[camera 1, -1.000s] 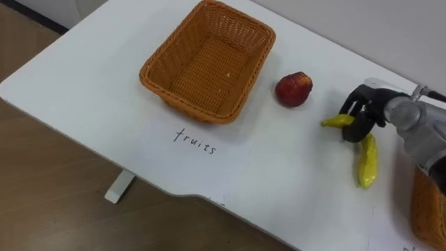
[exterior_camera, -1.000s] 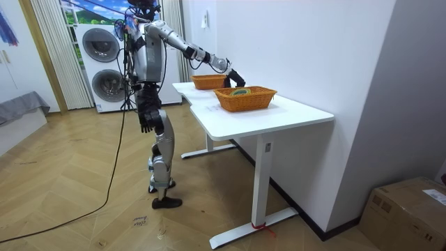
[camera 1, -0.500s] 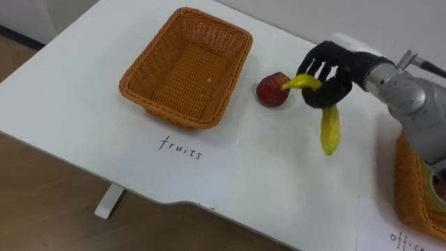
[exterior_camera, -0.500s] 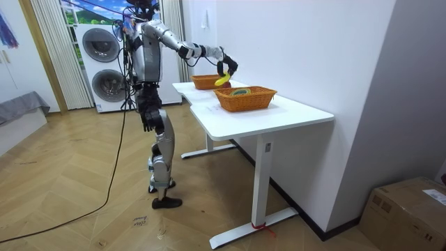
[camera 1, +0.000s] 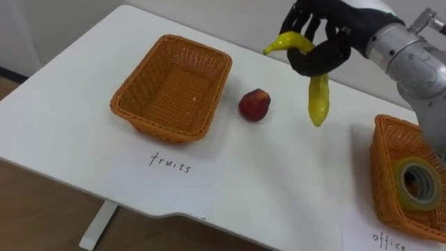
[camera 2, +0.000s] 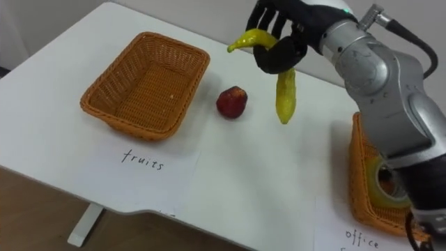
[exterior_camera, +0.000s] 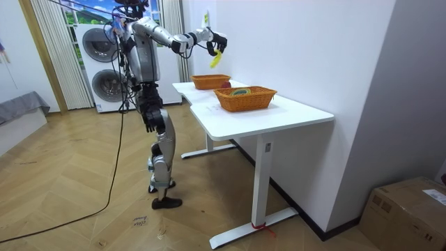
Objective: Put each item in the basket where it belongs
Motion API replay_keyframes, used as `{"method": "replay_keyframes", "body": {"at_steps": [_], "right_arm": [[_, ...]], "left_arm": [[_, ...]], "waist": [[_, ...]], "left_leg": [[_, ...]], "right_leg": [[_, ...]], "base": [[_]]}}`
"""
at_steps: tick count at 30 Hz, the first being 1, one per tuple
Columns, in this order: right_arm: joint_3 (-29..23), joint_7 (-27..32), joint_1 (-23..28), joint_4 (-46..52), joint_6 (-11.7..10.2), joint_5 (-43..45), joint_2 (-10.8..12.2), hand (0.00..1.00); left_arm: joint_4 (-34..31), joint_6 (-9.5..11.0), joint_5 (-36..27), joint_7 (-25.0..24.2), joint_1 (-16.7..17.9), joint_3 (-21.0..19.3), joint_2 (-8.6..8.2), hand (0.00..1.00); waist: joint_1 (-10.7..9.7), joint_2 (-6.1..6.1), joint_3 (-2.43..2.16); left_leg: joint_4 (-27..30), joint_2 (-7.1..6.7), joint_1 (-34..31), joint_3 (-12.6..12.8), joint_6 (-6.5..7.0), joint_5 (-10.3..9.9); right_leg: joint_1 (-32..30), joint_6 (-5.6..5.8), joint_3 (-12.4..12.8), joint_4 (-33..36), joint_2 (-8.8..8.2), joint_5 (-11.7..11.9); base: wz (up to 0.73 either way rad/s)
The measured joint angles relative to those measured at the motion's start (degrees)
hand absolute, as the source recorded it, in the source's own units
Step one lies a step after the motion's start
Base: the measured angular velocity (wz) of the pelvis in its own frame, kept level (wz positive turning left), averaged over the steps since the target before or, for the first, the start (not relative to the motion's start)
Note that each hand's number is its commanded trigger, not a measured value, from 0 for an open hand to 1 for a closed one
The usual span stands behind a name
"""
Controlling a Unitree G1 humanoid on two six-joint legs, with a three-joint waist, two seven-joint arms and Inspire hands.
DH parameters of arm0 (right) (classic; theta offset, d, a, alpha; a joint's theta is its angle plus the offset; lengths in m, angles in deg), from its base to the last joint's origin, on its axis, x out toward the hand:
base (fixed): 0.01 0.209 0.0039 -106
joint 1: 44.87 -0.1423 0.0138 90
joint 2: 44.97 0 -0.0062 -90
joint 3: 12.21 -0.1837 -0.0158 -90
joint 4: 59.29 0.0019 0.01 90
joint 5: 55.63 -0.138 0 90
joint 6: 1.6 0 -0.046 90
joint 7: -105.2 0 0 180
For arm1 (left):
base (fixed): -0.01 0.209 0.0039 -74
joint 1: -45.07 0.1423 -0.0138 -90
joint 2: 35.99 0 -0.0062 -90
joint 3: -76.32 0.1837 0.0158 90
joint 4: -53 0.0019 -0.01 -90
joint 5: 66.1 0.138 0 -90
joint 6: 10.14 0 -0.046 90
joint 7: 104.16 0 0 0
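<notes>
Fruit basket (camera 1: 173, 89): wicker and empty, at the left of the white worktop (camera 1: 77, 77). A handwritten paper label (camera 1: 171, 164) lies just in front of it.
Apple (camera 1: 255, 104): red, resting on the worktop just right of the fruit basket and apart from its rim; not yet sorted.
Banana: one curved yellow banana, held in the air above the worktop. It is right of the apple and well left of the office basket. One end points left and slightly down, the other hangs straight down.
Right hand (camera 1: 326, 57): its black fingers are curled round the middle of the banana, a closed grasp from the side.
Handling: likely light and fairly soft. The peel is smooth, so a loose hold could slip, and a hard squeeze would bruise. The stem end looks the firmest place to hold. The hanging end may swing if jerked.
Next move: calls for a carry left over the fruit basket and a low release.
Office basket (camera 1: 380, 167): wicker, at the right edge, with a roll of tape (camera 1: 417, 183) lying inside it.
</notes>
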Motion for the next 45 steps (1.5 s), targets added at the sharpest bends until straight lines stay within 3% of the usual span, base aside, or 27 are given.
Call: {"method": "replay_keyframes", "body": {"at_steps": [6,13,17,20,27,30,32,34,38,45], "right_arm": [[0.1,-0.7,0.0,2.3,0.9,1.3,0.1,1.0],[1.5,-3.2,0.0,5.4,2.5,5.9,3.4,1.0],[1.5,-4.0,0.0,5.4,2.5,6.1,5.0,1.0],[1.9,-4.0,-0.2,5.1,2.5,6.2,5.1,1.0],[5.1,-3.2,-0.7,2.1,2.3,6.3,5.4,1.0],[5.2,-2.2,-0.7,-0.1,3.1,6.3,7.5,1.0],[5.3,-2.1,-1.2,-1.7,3.0,5.9,10.0,1.0],[5.3,-1.4,-1.3,-2.8,3.3,5.9,11.0,1.0],[5.3,0.2,-1.3,-4.4,3.3,6.3,11.6,1.0],[5.3,4.1,-1.3,-7.9,3.0,6.3,14.3,1.0]], "left_arm": [[-1.3,0.0,0.2,-0.6,1.1,-0.1,-0.47,0.0],[-0.8,-0.2,0.1,-1.7,1.1,0.6,-1.16,0.0],[-0.7,-0.4,0.0,-1.7,1.5,0.6,-1.08,0.0],[-0.8,-0.5,-0.3,-1.6,1.6,0.9,-1.06,0.0],[-0.8,-0.6,-0.5,-1.5,1.7,2.1,-1.12,0.0],[-1.2,-0.7,-0.3,-1.4,1.3,2.4,-1.11,0.0],[-1.3,-1.2,0.0,-0.9,1.1,2.4,-1.31,0.0],[-1.2,-1.3,0.6,-0.9,1.2,2.4,-1.47,0.0],[-1.2,-1.9,3.5,-0.9,1.9,2.4,-1.51,0.0],[-1.2,-2.9,4.1,-1.0,3.1,2.4,-1.57,0.0]], "waist": [[0.9,-0.55,0.38],[2.3,-0.98,0.71],[2.9,-0.78,0.89],[4.1,-0.55,1.08],[4.8,-0.7,1.22],[5.2,-0.82,1.38],[5.7,-0.83,1.39],[6.7,-0.84,1.39],[8.5,-0.85,1.38],[9.2,-0.83,1.39]], "left_leg": [[0.1,-0.19,-0.2,-0.3,0.03,0.1],[0.2,-0.41,0.0,-1.0,0.17,0.1],[0.4,-0.93,0.0,-2.2,0.41,0.0],[0.4,-0.99,0.0,-2.3,0.5,0.0],[0.2,-0.96,0.4,-2.7,0.5,0.0],[0.0,-0.99,0.7,-3.3,0.52,0.0],[-0.1,-0.99,0.8,-3.3,0.52,0.0],[-0.1,-1.01,0.7,-3.4,0.52,0.0],[0.0,-1.19,0.6,-4.2,0.55,0.0],[0.3,-1.92,0.8,-6.6,0.7,0.1]], "right_leg": [[0.0,0.04,-0.2,0.0,-0.17,0.0],[0.6,0.05,-0.7,0.0,-0.1,0.0],[1.0,0.67,-1.3,0.0,-0.39,-0.4],[1.0,0.75,-1.5,0.1,-0.46,-0.5],[1.4,0.95,-1.6,0.0,-0.43,-0.6],[2.0,1.12,-1.5,0.0,-0.39,-0.7],[2.0,1.15,-1.7,0.0,-0.38,-0.7],[2.0,1.16,-2.8,0.0,-0.43,-0.7],[2.1,1.19,-3.3,0.0,-0.53,-0.7],[3.4,1.98,-4.8,-0.1,-1.0,-1.2]], "base": [[0.01],[0.05],[0.16],[0.01],[0.03],[0.08],[0.0],[0.02],[0.1],[0.2]]}}
